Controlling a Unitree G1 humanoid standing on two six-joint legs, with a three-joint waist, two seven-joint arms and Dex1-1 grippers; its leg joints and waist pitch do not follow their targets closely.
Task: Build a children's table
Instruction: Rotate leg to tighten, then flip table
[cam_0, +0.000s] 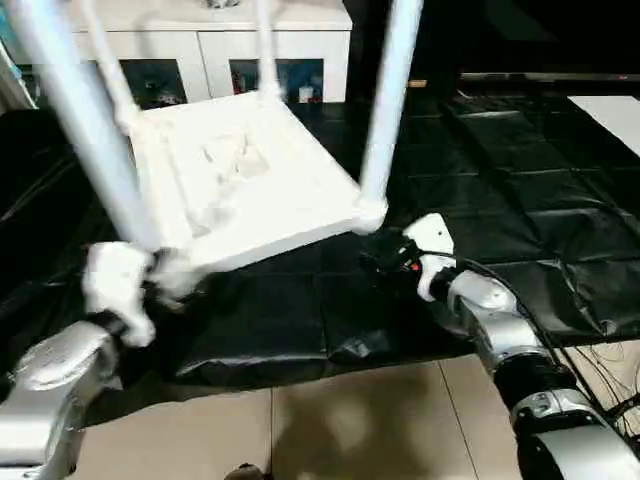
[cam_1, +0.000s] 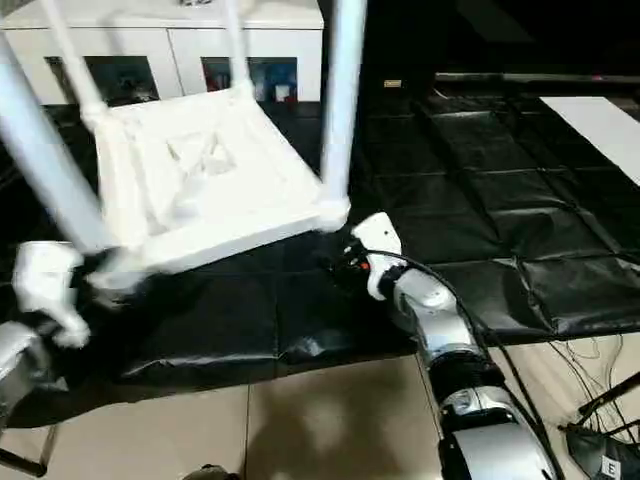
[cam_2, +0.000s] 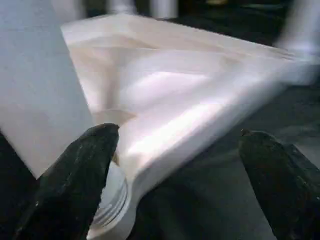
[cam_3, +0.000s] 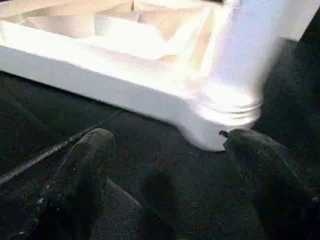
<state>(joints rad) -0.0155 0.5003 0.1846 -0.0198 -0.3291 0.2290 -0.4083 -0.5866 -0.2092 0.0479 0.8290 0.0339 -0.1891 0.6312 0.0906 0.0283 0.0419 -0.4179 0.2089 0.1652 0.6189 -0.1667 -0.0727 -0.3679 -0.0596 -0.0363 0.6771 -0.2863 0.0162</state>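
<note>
Children's table (cam_0: 240, 180): lay inverted on black cloth (cam_0: 520, 220), legs up, likely for leg fitting. Left gripper (cam_2: 175, 180) and right gripper (cam_3: 165, 170): spread wide at near corners, gripping nothing.

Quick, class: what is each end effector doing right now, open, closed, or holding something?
Left end effector: open, at the corner of the children's table, gripping nothing.
Right end effector: open, just short of another table corner, holding nothing.

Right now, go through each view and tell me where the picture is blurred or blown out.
Left eye view: the nearest leg and left claw are motion-smeared. Right eye view: the same smear. Left wrist view: the tabletop is soft and streaked. Right wrist view: glare washes out the corner socket.
</note>
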